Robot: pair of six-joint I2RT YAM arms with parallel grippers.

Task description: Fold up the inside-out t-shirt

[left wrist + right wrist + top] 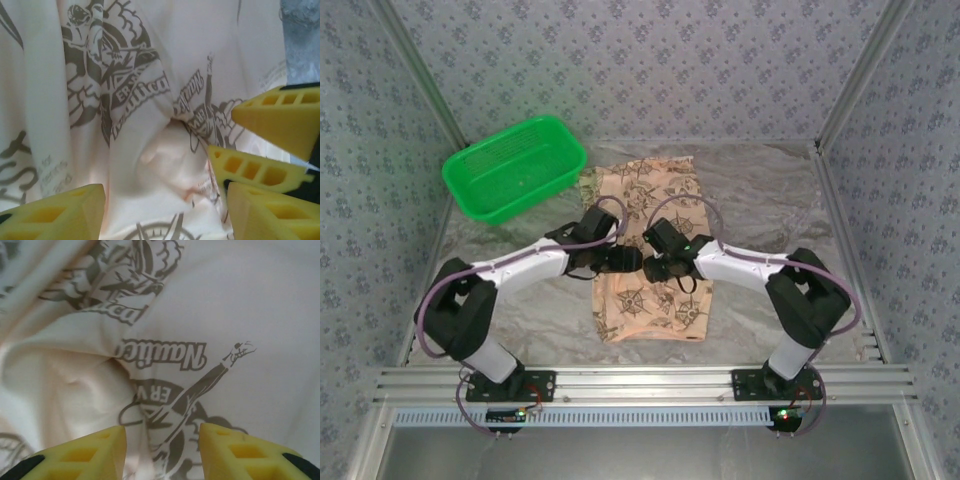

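Though the shirt (645,190) lies as a long strip on the tabletop (765,200) just right of the basket (515,165), crosswise folds seem left; left jaws and right jaws hang part-open, empty, over its middle.

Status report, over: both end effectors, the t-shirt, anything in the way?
Left end effector, right end effector: open, side by side. Under them, tan-peach printed cloth t-shirt, laid out, puckered at its middle. Green plastic basket beside shirt's far-left corner.

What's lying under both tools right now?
The t-shirt, puckered between the left tool and right tool. Whatever lies beneath the cloth there is covered.
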